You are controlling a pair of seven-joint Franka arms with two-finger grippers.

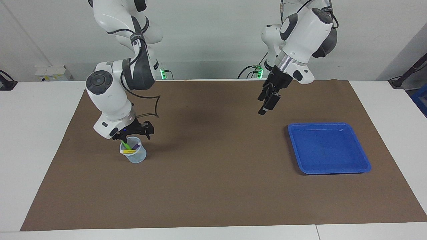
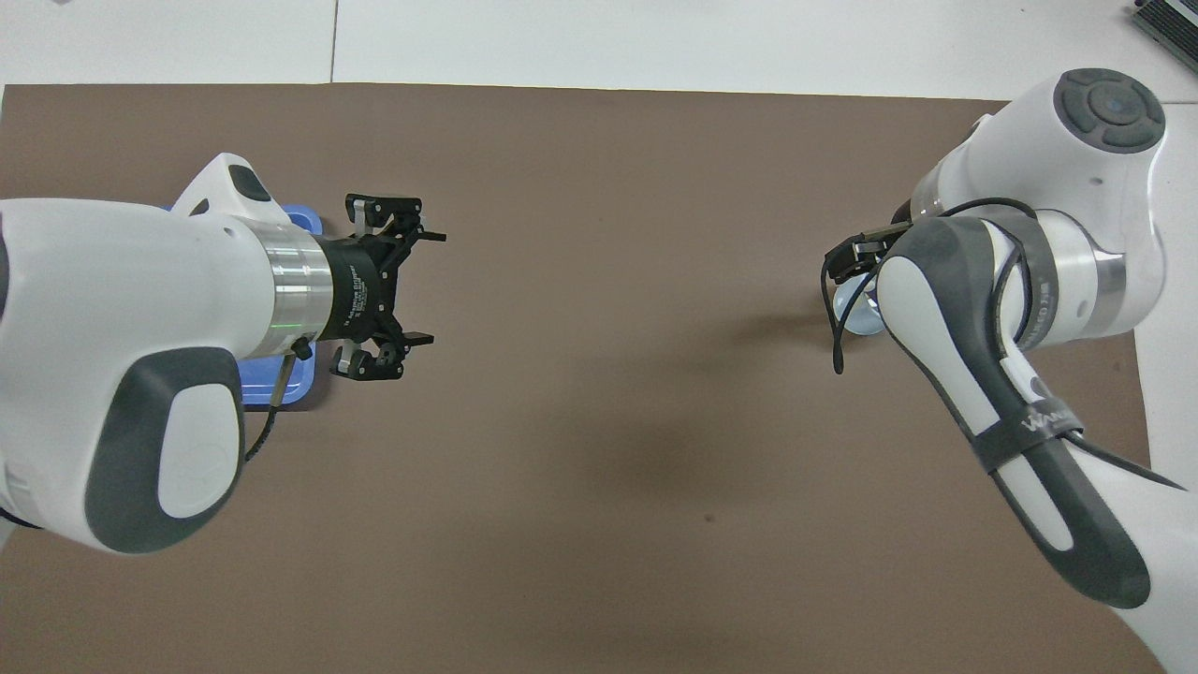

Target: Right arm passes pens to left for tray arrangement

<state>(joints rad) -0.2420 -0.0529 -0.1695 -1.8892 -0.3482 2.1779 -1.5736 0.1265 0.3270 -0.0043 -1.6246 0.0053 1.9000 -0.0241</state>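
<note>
Purple, green, yellow pens (image 1: 130, 147) standing in cup; blue tray (image 1: 328, 148) bare, toward left arm's end.

The facing view looks from high across the table toward both robots, wide enough to take in the whole brown mat (image 1: 213, 186), the blue tray (image 1: 328, 148) and the wall. The overhead view looks steeply down from above the robots' end, much closer, so the left arm (image 2: 122, 374) and right arm (image 2: 1020, 309) fill its edges. Both views share the mat's middle, the left gripper (image 2: 398, 285) hanging over it beside the tray, and the right gripper (image 1: 135, 131) over the plastic cup (image 1: 135, 155).
</note>
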